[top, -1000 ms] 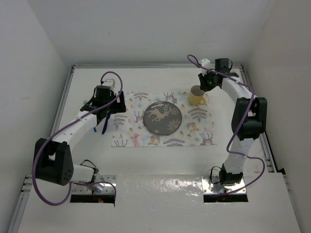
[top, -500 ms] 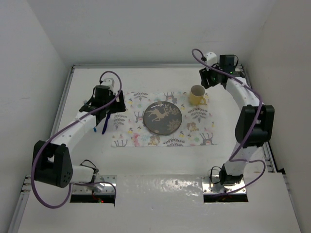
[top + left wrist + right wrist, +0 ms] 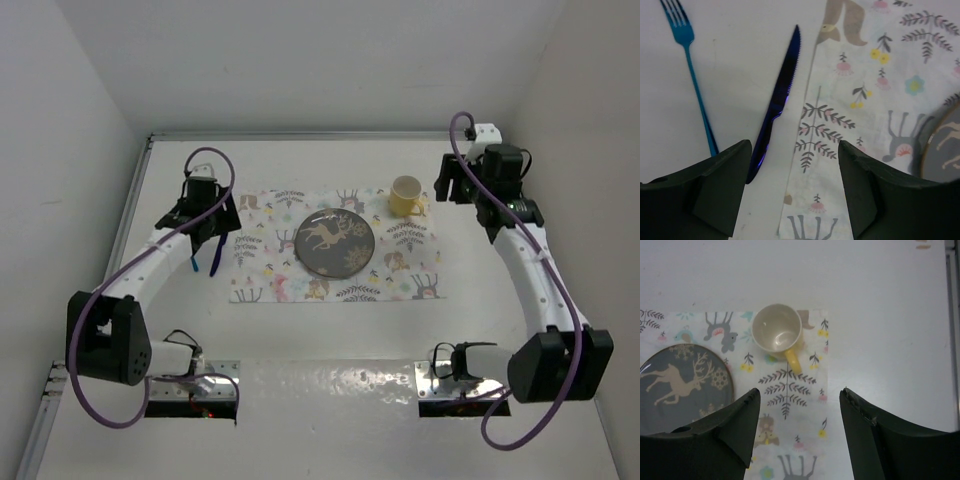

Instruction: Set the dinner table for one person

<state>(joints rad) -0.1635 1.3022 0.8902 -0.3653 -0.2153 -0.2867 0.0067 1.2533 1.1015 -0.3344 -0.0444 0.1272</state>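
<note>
The dinner table (image 3: pixel 330 330) lies beneath the left claw (image 3: pixel 795 150) and right claw (image 3: pixel 800 392), both spread apart, empty.

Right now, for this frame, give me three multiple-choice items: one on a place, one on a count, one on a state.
1. Where does the mug stand? A on the mat, beside the plate; B on the plate; C off the mat, on its side.
2. How many pieces of cutlery lie beside the mat? A one; B three; C two.
3. The right gripper is: A shut on the mug; B open and empty; C shut on the plate.
Answers: 1 A, the right wrist view shows it upright on the mat near the plate. 2 C, a knife and a fork lie on the dinner table. 3 B, its jaws stand apart with nothing between.
</note>
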